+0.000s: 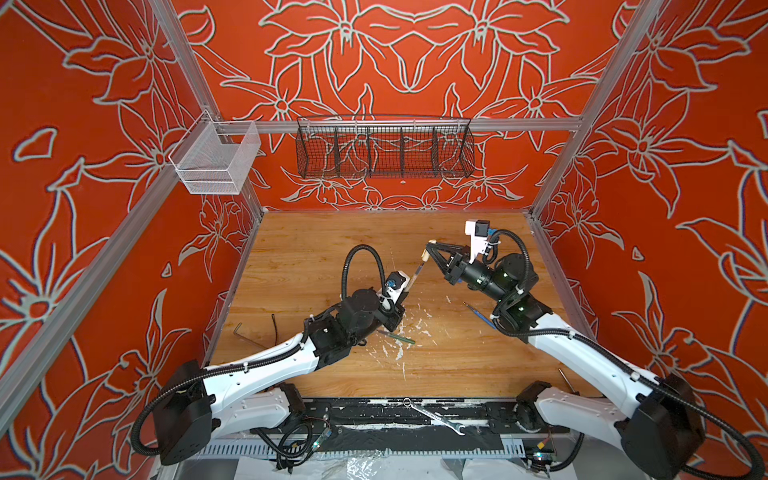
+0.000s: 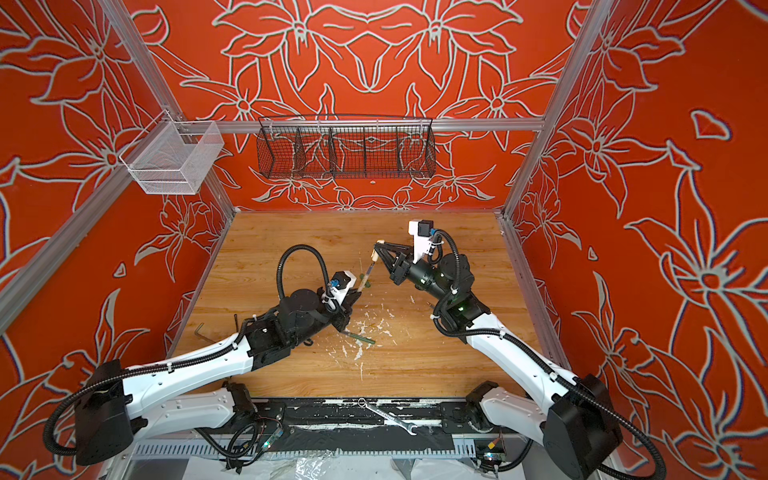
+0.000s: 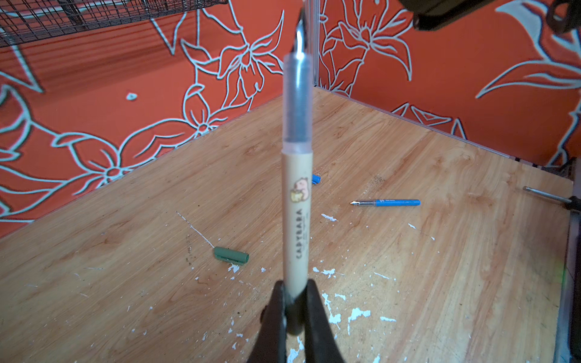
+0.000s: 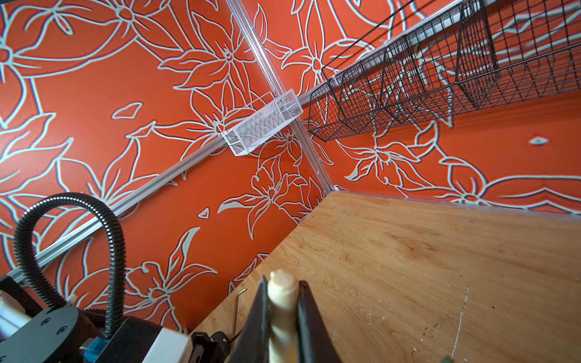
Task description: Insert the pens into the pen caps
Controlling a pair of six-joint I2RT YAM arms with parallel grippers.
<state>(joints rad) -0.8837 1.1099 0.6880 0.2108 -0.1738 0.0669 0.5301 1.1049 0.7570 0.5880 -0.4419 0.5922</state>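
While jaws clamp both, pen [image 3: 297, 201] faces cap [image 4: 282, 295].

Over the table [image 1: 324, 249] middle, left fingers [image 1: 404, 296] clamp a beige pen [image 1: 415, 276], tip nearly meeting a beige cap [image 1: 427, 253] pinched by right fingers [image 1: 442, 246]. Green pen [image 1: 399, 337] and blue pen [image 1: 480, 316] lie nearer.

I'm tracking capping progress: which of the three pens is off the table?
The beige pen, clamped in the left gripper; the green pen and blue pen lie flat on the table.
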